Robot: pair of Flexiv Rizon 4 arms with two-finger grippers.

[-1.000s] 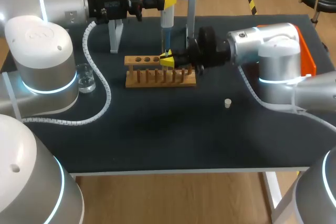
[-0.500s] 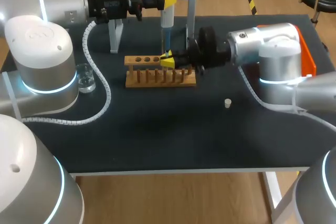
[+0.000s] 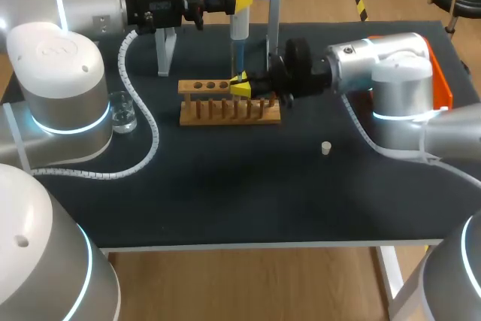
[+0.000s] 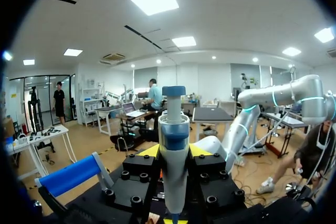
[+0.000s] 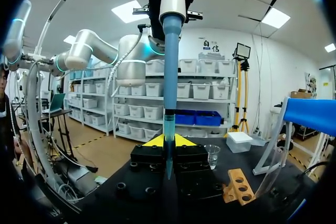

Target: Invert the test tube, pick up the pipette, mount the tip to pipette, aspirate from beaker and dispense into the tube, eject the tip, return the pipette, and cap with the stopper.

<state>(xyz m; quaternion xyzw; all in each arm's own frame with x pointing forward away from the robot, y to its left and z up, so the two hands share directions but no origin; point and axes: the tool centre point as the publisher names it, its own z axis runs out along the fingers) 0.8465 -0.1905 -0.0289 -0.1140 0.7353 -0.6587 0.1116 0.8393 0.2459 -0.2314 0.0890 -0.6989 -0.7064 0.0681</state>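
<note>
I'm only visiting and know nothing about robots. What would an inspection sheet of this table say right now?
Surface: dark table, one stopper lying loose on it.
Job's things: pipette upright, tip held at its lower end; wooden rack; beaker; stopper apart from the rest.
Clutter: orange box behind the right arm.
Grippers: left gripper shut on pipette; right gripper shut on pipette tip, by the rack.
Cables: white coiled hose hangs from the left arm above the table.
Surroundings: nothing seen touching the table.

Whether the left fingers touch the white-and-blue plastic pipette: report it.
Touching. The left wrist view shows the white-and-blue plastic pipette clamped between the left fingers, whose yellow tips press against it from both sides.
</note>
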